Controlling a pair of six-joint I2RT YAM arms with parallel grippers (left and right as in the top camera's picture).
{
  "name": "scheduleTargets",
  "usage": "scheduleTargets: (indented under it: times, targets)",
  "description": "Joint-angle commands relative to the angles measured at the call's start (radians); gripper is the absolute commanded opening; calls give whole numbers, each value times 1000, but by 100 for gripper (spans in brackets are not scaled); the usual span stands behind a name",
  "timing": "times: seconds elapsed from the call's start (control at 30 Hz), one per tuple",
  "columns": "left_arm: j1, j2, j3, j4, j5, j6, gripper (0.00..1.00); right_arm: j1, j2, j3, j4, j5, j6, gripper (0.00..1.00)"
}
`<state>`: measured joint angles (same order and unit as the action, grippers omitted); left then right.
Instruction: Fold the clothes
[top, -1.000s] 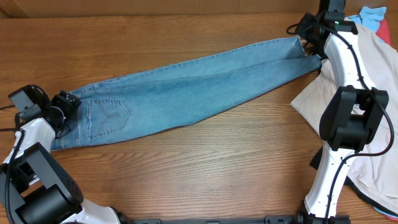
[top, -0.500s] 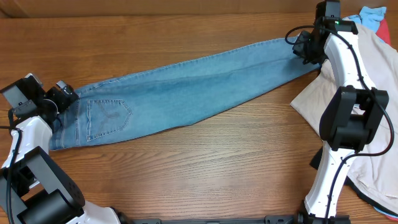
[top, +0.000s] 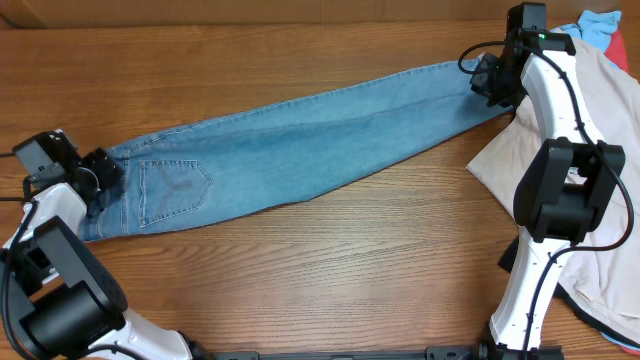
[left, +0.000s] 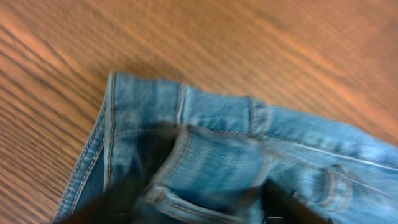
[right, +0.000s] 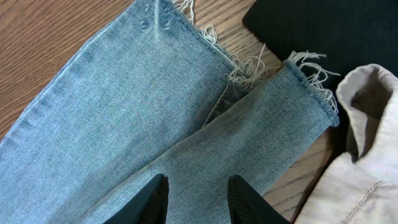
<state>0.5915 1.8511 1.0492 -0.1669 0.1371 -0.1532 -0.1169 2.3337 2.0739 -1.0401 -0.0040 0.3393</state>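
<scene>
Left gripper (top: 104, 167): moving back over the waistband (left: 186, 109), jaws spread astride it.
Right gripper (right: 200, 196): hovering over leg near frayed hem (right: 249, 65), jaws spread.
Jeans (top: 300, 140): lying stretched diagonally across worktop (top: 300, 280).

Your count at this station:
- one table (top: 330, 270)
- one pair of jeans (top: 300, 140), showing two frayed hems (right: 308, 74) and one back pocket (top: 175, 190)
- one beige garment (top: 620, 120), right edge of the frame
- one bright-blue garment (top: 598, 25), upper right
- one black garment (right: 336, 31)
- two grippers: left gripper (top: 108, 170) and right gripper (top: 488, 80)
</scene>
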Motion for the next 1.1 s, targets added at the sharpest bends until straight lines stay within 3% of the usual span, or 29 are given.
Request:
scheduleTargets:
  times: [0.0, 0.1, 0.33, 0.87, 0.93, 1.03, 1.07]
  targets:
    - [3, 24, 16, 1, -6, 8, 26, 0, 14, 22, 4, -10, -6, 35]
    - [10, 3, 25, -31, -8, 7, 4, 0, 14, 22, 17, -10, -6, 35]
    - [63, -83, 53, -120, 3, -65, 4, 0, 19, 22, 71, -14, -6, 36]
    - [55, -101, 52, -173, 21, -80, 8, 0, 154, 21, 190, -71, 32, 39]
    - [55, -101, 52, -174, 21, -80, 9, 0, 157, 21, 201, -89, 32, 33]
    - [55, -101, 52, -180, 21, -80, 10, 0, 155, 23, 197, -92, 32, 4]
    - [55, -101, 52, -180, 21, -80, 10, 0, 149, 23, 189, -92, 32, 4]
